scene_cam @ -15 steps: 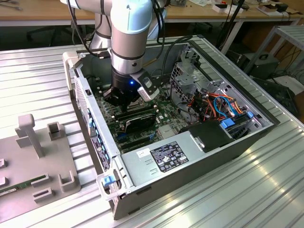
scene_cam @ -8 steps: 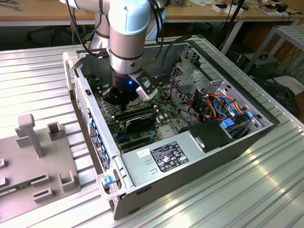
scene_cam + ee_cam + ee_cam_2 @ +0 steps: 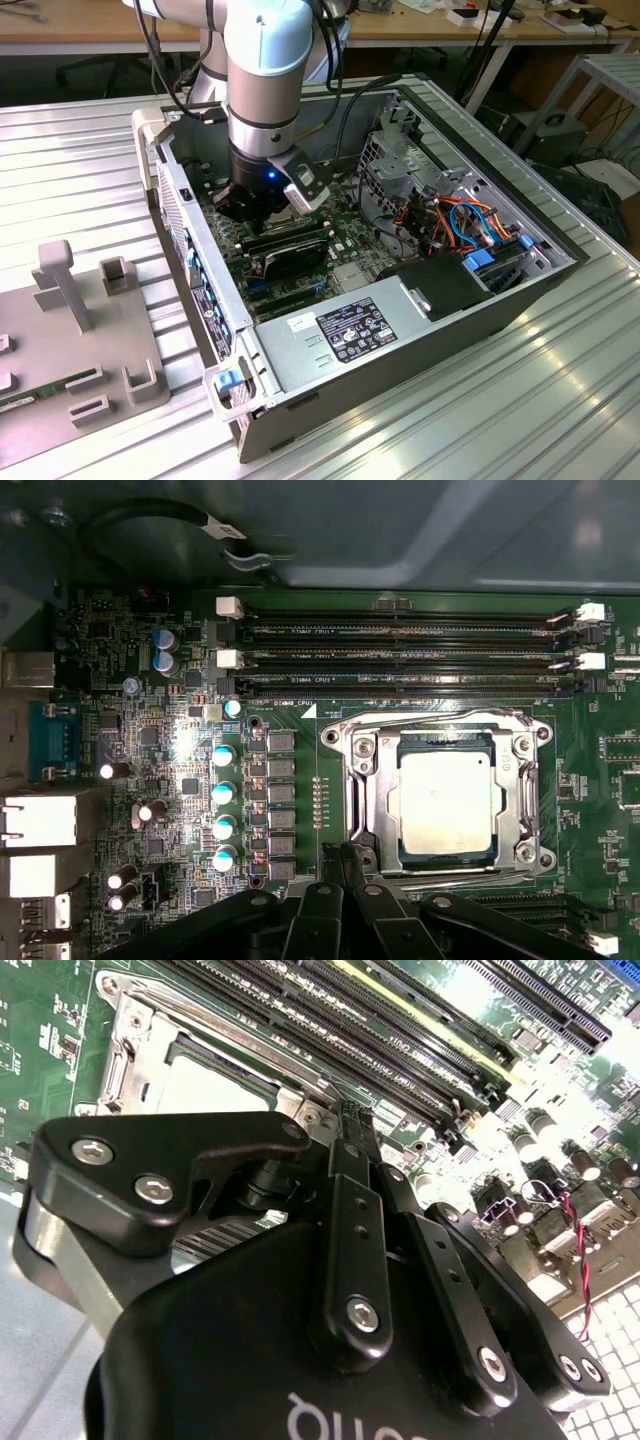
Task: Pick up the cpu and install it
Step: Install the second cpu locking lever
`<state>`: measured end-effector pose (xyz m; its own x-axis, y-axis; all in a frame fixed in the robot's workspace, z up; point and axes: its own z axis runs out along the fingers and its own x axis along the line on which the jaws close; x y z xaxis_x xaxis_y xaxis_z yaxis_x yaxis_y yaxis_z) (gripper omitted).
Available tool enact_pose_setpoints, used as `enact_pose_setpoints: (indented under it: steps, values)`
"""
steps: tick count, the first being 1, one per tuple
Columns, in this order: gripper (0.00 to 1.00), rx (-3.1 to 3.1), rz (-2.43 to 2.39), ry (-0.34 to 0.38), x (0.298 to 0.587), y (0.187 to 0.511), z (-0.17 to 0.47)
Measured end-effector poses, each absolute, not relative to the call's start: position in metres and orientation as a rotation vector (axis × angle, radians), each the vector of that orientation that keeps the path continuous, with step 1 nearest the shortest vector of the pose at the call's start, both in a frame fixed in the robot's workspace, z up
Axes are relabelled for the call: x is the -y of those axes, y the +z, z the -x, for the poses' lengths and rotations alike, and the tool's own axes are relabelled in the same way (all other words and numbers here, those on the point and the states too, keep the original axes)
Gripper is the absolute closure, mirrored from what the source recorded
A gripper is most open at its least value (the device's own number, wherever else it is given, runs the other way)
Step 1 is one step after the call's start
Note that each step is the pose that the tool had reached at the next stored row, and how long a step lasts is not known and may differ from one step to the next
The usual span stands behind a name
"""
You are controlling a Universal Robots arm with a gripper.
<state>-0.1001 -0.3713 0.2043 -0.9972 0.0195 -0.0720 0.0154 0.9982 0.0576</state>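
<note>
From the exterior view I have the arm (image 3: pixel 262 70) reaching down into the open computer case (image 3: pixel 420 330), which lies on its side on the ribbed metal table (image 3: pixel 560 400); the gripper (image 3: pixel 262 205) sits low over the motherboard (image 3: pixel 345 240), towards the case's far edge at the exterior view's left. That view gives the surroundings: power supply (image 3: pixel 345 330) at the near edge of the case, a bundle of orange and blue cables (image 3: pixel 465 225) by the drive bay at the right-hand end, and a grey fixture plate (image 3: pixel 70 350) on the table beside the case, on the exterior view's left. The socket is hidden there behind the wrist. The first wrist view supplies what is missing: the cpu (image 3: pixel 447 802) lies flat inside the socket frame (image 3: pixel 355 780), dull silver top up, edges square with the frame, beside the row of memory slots (image 3: pixel 410 655). The fingertips (image 3: pixel 340 865) come in at the frame's edge, drawn together with no gap visible between them and nothing held; they sit beside the chip, not on it. In the second wrist view the gripper (image 3: pixel 352 1125) body blocks most of the socket; I see a pale corner of the cpu (image 3: pixel 215 1085) beyond the black linkage, with the finger bars pressed side by side. I cannot tell whether the retention frame is latched down.
</note>
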Motion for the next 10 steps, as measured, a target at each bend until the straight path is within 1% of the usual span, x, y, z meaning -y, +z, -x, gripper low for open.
enact_pose_setpoints:
  steps: [10]
  values:
    - [0.89,-3.064,-0.027,0.091,0.3713,0.2039,0.1021]
